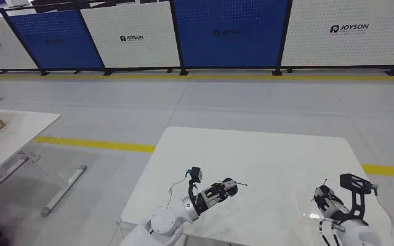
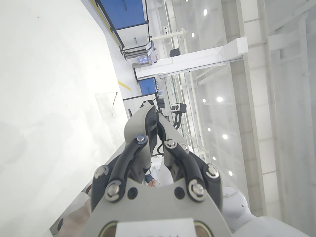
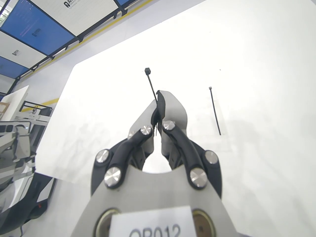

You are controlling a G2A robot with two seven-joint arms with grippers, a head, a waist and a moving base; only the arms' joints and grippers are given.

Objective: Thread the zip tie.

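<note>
My right gripper (image 3: 158, 96) is shut on a black zip tie (image 3: 151, 81); its square head sticks out past the fingertips, above the white table (image 3: 197, 38). In the top view this gripper (image 1: 323, 194) is near the table's right front, the tie (image 1: 324, 184) pointing away. My left gripper (image 1: 231, 186) is at the left front, pointing right, shut with a thin black zip tie end (image 1: 241, 183) poking out. In the left wrist view its fingers (image 2: 138, 122) are pressed together. A second loose zip tie (image 3: 215, 110) lies flat on the table beside the right gripper.
A clear plastic bag (image 2: 106, 107) lies under the loose zip tie (image 2: 114, 103), close to the right arm (image 1: 308, 208). The table's far half (image 1: 258, 154) is bare. Another white table (image 1: 18, 129) stands far left, with blue and white panels behind.
</note>
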